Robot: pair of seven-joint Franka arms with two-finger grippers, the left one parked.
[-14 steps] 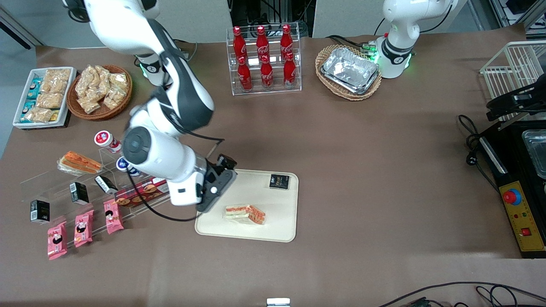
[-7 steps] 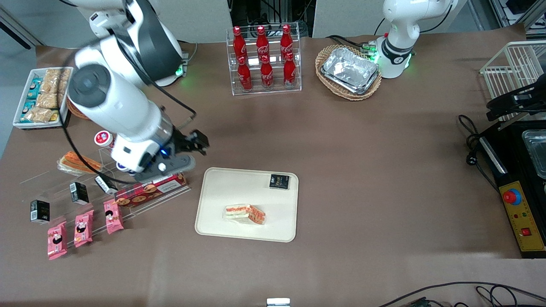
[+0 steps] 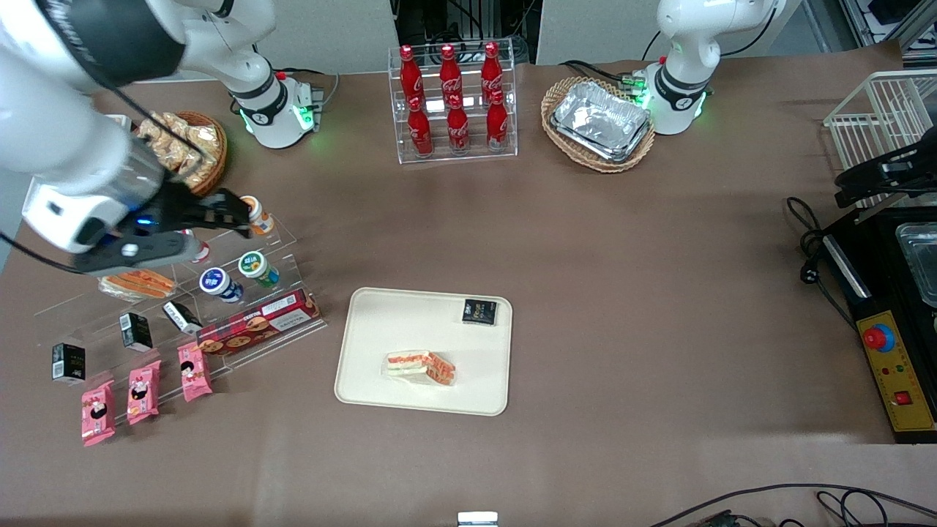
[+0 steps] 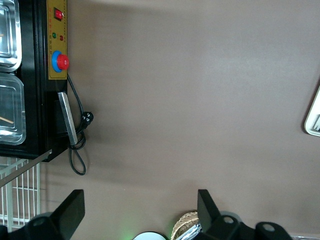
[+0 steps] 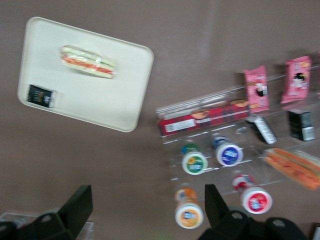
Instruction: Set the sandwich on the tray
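Note:
The clear-wrapped sandwich (image 3: 420, 367) with red and green filling lies on the cream tray (image 3: 381, 322), toward the tray's edge nearest the front camera. It also shows in the right wrist view (image 5: 88, 61) on the tray (image 5: 125, 95). My gripper (image 3: 230, 210) is open and empty, high above the clear snack shelf at the working arm's end of the table, well apart from the tray. In the right wrist view the gripper (image 5: 147, 207) hangs over the snack shelf, with an orange-capped cup (image 5: 188, 209) showing between its open fingers.
A small black packet (image 3: 479, 312) lies on the tray's corner. The clear shelf (image 3: 293, 238) holds cups, a red biscuit box (image 3: 258, 329), black packets and an orange-striped wedge (image 3: 135, 280). Pink packets (image 3: 143, 391), a cola rack (image 3: 454, 102) and a foil-tray basket (image 3: 599, 123) stand around.
My arm has swung away from the tray toward the working arm's end and risen over the snack shelf. The sandwich stays on the tray where it lay.

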